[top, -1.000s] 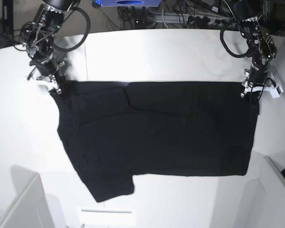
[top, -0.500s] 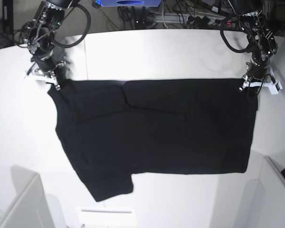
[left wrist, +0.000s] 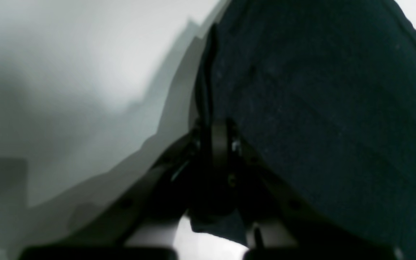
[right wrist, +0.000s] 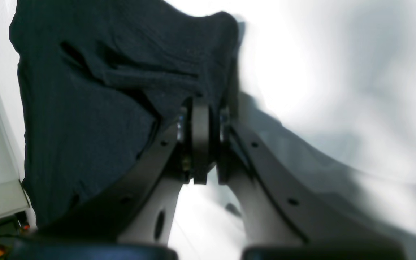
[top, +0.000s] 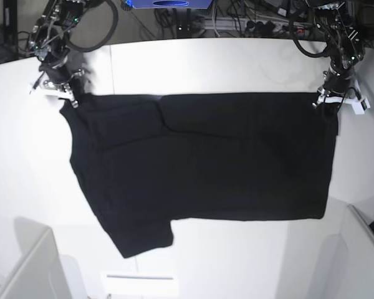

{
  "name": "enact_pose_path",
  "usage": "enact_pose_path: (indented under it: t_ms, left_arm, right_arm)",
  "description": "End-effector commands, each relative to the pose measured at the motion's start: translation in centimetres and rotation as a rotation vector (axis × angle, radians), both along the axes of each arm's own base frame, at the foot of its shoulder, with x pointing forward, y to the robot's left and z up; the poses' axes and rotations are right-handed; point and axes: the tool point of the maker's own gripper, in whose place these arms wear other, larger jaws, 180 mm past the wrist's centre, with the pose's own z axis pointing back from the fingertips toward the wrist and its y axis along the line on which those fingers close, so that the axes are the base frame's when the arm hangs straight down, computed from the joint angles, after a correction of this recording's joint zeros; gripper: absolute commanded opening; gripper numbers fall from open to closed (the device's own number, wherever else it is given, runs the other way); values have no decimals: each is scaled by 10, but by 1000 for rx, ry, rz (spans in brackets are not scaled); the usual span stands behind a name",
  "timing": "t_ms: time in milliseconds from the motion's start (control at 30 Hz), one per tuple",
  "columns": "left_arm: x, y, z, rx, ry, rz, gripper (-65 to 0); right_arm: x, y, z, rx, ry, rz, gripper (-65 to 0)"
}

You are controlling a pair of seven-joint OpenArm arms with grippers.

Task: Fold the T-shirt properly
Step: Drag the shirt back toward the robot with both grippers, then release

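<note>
The black T-shirt point(top: 206, 162) hangs stretched between my two grippers above the white table point(top: 237, 62), plain side showing, one sleeve drooping at the lower left. My right gripper point(top: 65, 99) is shut on the shirt's top corner at the view's left; in the right wrist view the gripper point(right wrist: 200, 108) pinches the cloth point(right wrist: 96, 108). My left gripper point(top: 329, 107) is shut on the top corner at the view's right; in the left wrist view the gripper point(left wrist: 217, 126) holds the cloth point(left wrist: 320, 108). No print shows.
Cables and a blue box point(top: 168, 4) lie beyond the table's far edge. A pale bin-like edge point(top: 25, 261) stands at the lower left and another point(top: 364, 243) at the lower right.
Both grippers have moved toward the far side of the table with the shirt, carrying its top edge farther back and its bottom hem with it.
</note>
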Motion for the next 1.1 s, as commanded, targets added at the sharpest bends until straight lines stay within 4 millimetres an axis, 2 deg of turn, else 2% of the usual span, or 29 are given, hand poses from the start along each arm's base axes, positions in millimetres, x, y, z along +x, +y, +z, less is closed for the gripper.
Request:
enact_pose_path:
  t_ms: [0,67,267,567,667,800,1067]
  left_arm:
    - [1,5,11,31,-20,-9,-650]
    - [-2,4,16,43,-24,-16,-650]
    - [-14,3,19,61,-11,-29,-650]
    - [-31,3,12,62,30,-33,-650]
    - [-39,1,9,61,47,-37,-650]
    - [-41,-2,15,74,43,-54,-650]
    - [-50,-9,28,100,38,-87,-650]
  right_arm:
    - [4,-5,9,-21,-29,-1,-650]
    - [-4,-5,7,-23,-16,-1,-650]
    - [-11,-7,19,-53,-30,8,-650]
    - [-28,-8,18,-70,-4,11,-650]
    - [-35,-21,19,-83,4,-25,-650]
    - [-45,-35,19,-86,27,-56,-650]
    - [-66,-42,14,-43,83,-86,-650]
